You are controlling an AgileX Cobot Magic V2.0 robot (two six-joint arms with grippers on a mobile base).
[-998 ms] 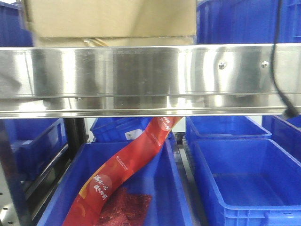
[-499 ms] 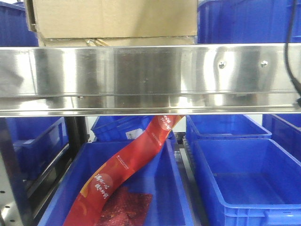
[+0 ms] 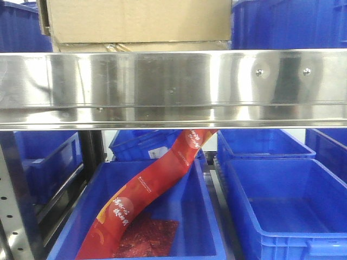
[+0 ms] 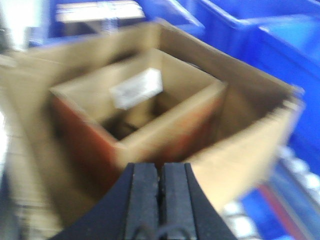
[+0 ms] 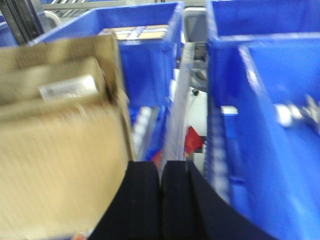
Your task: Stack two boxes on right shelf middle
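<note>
A cardboard box (image 3: 138, 21) sits on the steel shelf (image 3: 173, 86) at the top of the front view. In the left wrist view a smaller open box with a white label (image 4: 137, 107) sits nested inside a larger open cardboard box (image 4: 240, 135); the view is blurred. My left gripper (image 4: 160, 167) is shut and empty, just in front of the small box's near corner. In the right wrist view the cardboard boxes (image 5: 60, 140) fill the left side. My right gripper (image 5: 161, 165) is shut and empty, to the right of them. Neither gripper shows in the front view.
Blue bins stand on the lower level: one (image 3: 190, 216) holds a long red packet strip (image 3: 152, 189), another (image 3: 287, 206) is to its right. More blue bins (image 5: 260, 100) flank the boxes on the shelf. A dark upright post (image 3: 16, 206) stands at lower left.
The front view has shifted slightly, so the box and shelf screws sit further right. The black cable at the right edge has left the view.
</note>
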